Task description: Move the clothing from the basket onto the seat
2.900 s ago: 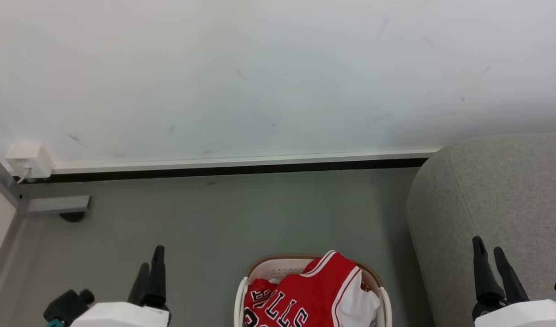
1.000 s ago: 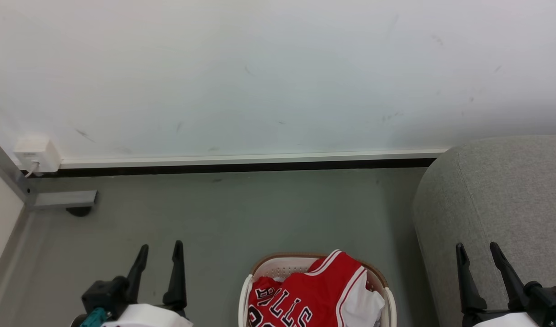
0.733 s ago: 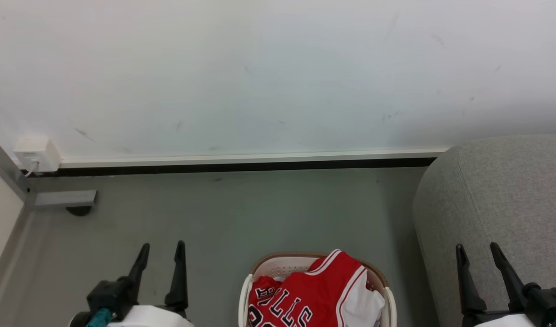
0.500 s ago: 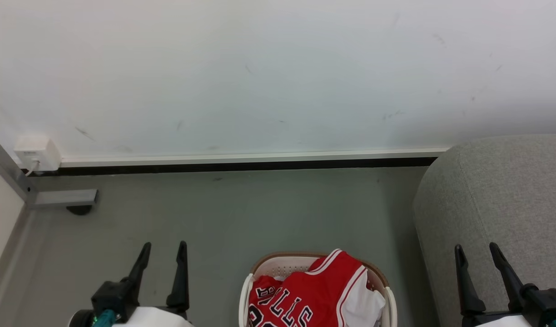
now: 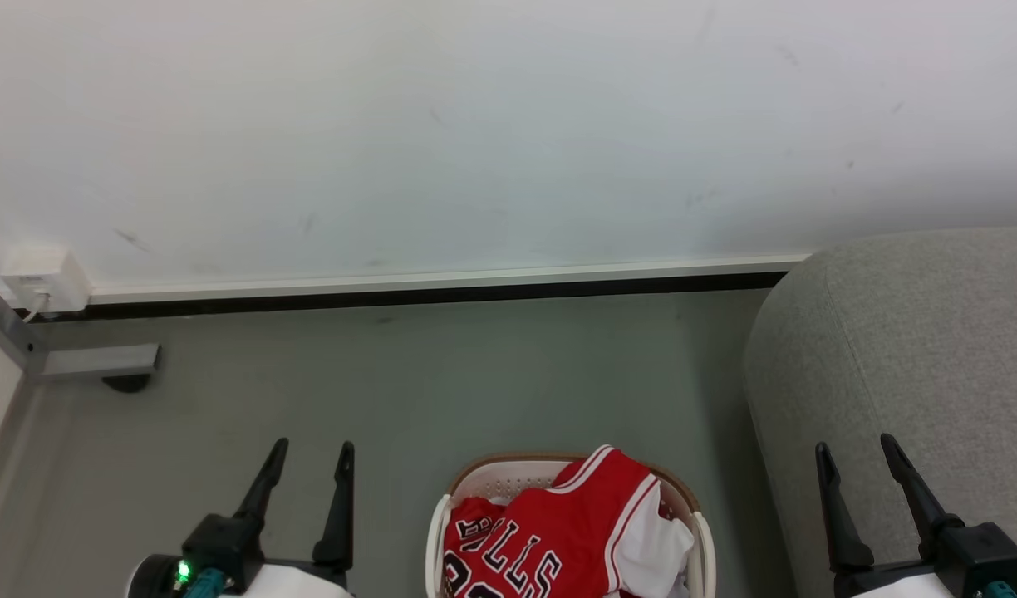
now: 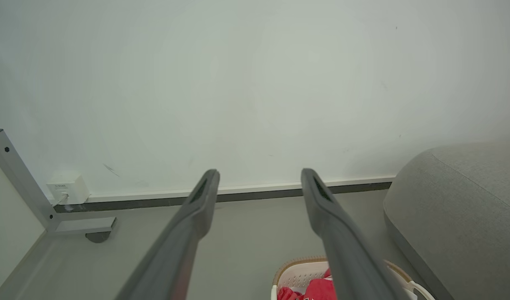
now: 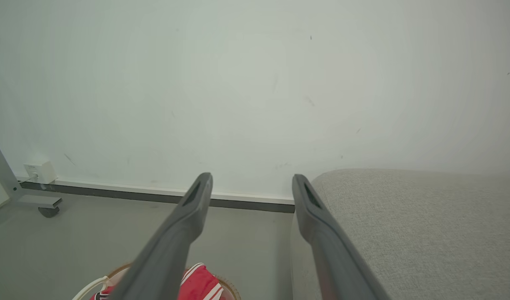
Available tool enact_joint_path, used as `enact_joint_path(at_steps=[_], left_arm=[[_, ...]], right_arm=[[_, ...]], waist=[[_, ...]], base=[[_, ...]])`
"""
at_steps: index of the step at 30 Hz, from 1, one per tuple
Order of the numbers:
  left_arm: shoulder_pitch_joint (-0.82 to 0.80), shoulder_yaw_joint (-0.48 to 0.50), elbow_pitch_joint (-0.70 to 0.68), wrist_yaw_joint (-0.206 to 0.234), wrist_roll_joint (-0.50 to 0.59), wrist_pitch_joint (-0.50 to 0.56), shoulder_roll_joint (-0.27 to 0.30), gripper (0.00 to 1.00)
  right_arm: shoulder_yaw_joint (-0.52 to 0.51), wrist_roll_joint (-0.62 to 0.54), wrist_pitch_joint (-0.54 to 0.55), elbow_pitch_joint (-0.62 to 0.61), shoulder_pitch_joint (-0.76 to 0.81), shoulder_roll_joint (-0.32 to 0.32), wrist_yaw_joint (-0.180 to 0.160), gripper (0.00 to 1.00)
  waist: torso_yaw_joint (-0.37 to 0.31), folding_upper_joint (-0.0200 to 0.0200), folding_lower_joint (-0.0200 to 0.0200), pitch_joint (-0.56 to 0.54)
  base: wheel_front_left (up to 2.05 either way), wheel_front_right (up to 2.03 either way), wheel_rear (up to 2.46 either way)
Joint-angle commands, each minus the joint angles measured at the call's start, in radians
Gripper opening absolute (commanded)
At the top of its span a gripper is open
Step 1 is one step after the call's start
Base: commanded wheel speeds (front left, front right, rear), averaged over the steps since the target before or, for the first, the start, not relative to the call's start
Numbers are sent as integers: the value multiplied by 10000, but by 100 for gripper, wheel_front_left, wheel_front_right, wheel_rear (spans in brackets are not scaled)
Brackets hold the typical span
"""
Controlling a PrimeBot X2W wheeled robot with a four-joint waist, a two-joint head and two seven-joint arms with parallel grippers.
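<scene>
A red jersey (image 5: 558, 540) with white trim and black lettering is heaped in the cream basket (image 5: 508, 477) at the bottom centre of the head view, spilling over its far rim. The shorts are hidden. The grey seat (image 5: 916, 349) rises just right of the basket. My left gripper (image 5: 311, 450) is open above the floor to the basket's left, holding nothing. My right gripper (image 5: 854, 447) is open in front of the seat's side, also holding nothing. The left wrist view catches the basket (image 6: 298, 273) and red cloth (image 6: 319, 289) low down; the right wrist view shows the jersey (image 7: 198, 283) and seat (image 7: 417, 221).
A white wall with a dark skirting strip (image 5: 425, 292) runs behind everything. A white socket box (image 5: 39, 278) and a grey metal frame foot (image 5: 97, 363) sit at the far left. Grey floor (image 5: 442, 382) stretches between wall and basket.
Since the oldest frame both grippers have stayed open. The head camera has shifted a little; the basket, jersey and seat lie as before.
</scene>
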Motion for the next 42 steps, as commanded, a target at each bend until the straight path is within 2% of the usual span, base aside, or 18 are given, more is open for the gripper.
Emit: enact_joint_path(at_steps=[1,14,24,31,42], left_arm=[[-105,39,2,-36,99,-11,41,100],[-1312,-386,725,-423,423,-9,105,100],[-3593,-1393,3168,-697,1045,-8,327,100],[-5195,-1956,4966,-673,1634,762,450,100],[-6804,-2644,7121,-266,2560,2354,884,100]], right_arm=[[29,53,-31,-82,-156,-7,-21,100],[93,140,-15,-707,-1030,18,-21,100],[439,498,-14,-1352,-2262,108,-21,100],[966,1055,-14,-1917,-3496,115,-21,100],[1641,1879,-14,-2734,-4887,107,-21,100]], waist=[[-182,0,0,149],[-1600,0,0,1723],[-2861,0,0,3890],[-3374,0,0,5508],[-3838,0,0,7425]], base=[[0,0,0],[0,0,0],[0,0,0],[0,0,0],[0,0,0]])
